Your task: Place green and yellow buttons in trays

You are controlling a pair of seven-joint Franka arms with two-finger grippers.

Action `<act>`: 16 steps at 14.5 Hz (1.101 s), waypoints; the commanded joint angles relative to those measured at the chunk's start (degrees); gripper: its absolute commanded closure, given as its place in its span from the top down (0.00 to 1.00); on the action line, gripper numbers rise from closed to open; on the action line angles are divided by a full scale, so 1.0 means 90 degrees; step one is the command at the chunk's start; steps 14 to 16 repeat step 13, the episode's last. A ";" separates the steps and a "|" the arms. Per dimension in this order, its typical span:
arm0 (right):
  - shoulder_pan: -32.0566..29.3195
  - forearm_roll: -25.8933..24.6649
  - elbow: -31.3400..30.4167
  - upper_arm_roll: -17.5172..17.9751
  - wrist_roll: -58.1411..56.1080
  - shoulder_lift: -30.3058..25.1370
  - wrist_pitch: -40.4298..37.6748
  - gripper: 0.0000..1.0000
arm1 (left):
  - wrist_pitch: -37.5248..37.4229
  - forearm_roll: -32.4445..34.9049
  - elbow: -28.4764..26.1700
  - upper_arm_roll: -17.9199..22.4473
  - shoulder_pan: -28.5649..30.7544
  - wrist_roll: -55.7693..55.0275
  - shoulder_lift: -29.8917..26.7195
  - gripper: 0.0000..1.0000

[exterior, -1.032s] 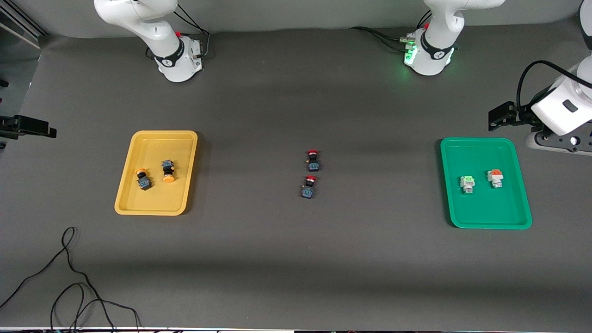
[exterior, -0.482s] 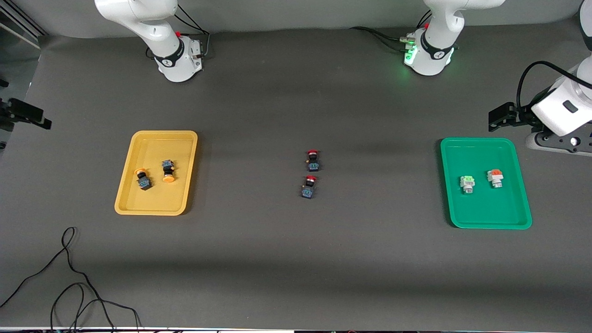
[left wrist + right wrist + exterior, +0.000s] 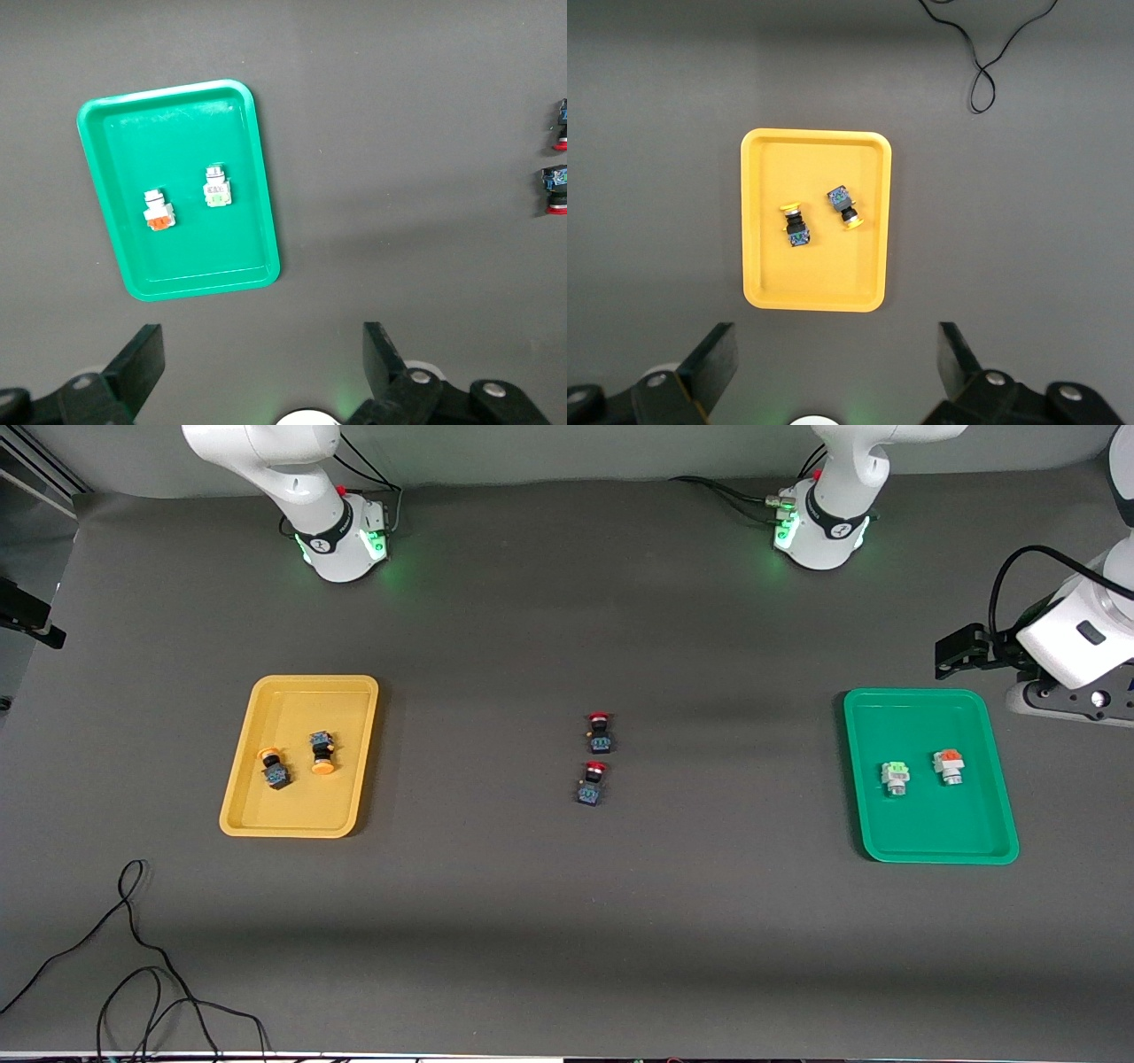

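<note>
Two yellow-capped buttons (image 3: pixel 274 769) (image 3: pixel 322 752) lie in the yellow tray (image 3: pixel 292 810), also in the right wrist view (image 3: pixel 796 226) (image 3: pixel 844 207). A pale-green-capped button (image 3: pixel 896 777) and an orange-capped one (image 3: pixel 948 767) lie in the green tray (image 3: pixel 939 828), also in the left wrist view (image 3: pixel 216 188) (image 3: pixel 158 211). My left gripper (image 3: pixel 260 341) is open and empty, high above the table beside the green tray (image 3: pixel 177 266). My right gripper (image 3: pixel 834 341) is open and empty, high above the table beside the yellow tray (image 3: pixel 815 283).
Two red-capped buttons (image 3: pixel 600 732) (image 3: pixel 592 783) lie on the dark mat midway between the trays. A black cable (image 3: pixel 133 957) loops on the mat near the front camera at the right arm's end.
My right gripper has drawn away from the yellow tray toward the edge of the front view. The right arm's base light has turned green. The left arm has barely moved.
</note>
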 commanded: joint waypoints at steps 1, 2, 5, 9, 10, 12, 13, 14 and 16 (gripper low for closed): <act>-0.0131 -0.0041 -0.0201 0.0146 0.0025 -0.0128 0.0030 1.00 | -0.0004 0.0016 0.0172 0.0078 -0.0086 0.0042 0.0077 1.00; -0.0131 -0.0041 -0.0289 0.0156 0.0025 -0.0119 0.0020 1.00 | -0.0004 0.0016 0.0182 0.0078 -0.0086 0.0042 0.0077 1.00; -0.0160 0.0202 -0.0329 0.0156 0.0054 -0.0109 -0.0077 1.00 | -0.0004 0.0016 0.0182 0.0078 -0.0086 0.0042 0.0077 1.00; -0.0161 0.0330 -0.0348 0.0156 0.0103 -0.0079 -0.0341 1.00 | -0.0004 0.0026 0.0182 0.0078 -0.0086 0.0042 0.0087 1.00; -0.0170 0.0350 -0.0348 0.0156 0.0103 -0.0079 -0.0341 1.00 | -0.0004 0.0016 0.0182 0.0078 -0.0076 0.0042 0.0078 1.00; -0.0238 0.0350 -0.0319 0.0156 0.0064 -0.0079 -0.0332 1.00 | -0.0004 0.0026 0.0182 0.0078 -0.0086 0.0042 0.0087 1.00; -0.0277 0.0350 -0.0319 0.0156 0.0045 -0.0079 -0.0332 1.00 | -0.0004 0.0026 0.0182 0.0078 -0.0086 0.0042 0.0087 1.00; -0.0277 0.0350 -0.0319 0.0156 0.0045 -0.0079 -0.0332 1.00 | -0.0004 0.0026 0.0182 0.0078 -0.0086 0.0042 0.0087 1.00; -0.0277 0.0350 -0.0319 0.0156 0.0045 -0.0079 -0.0332 1.00 | -0.0004 0.0026 0.0182 0.0078 -0.0086 0.0042 0.0087 1.00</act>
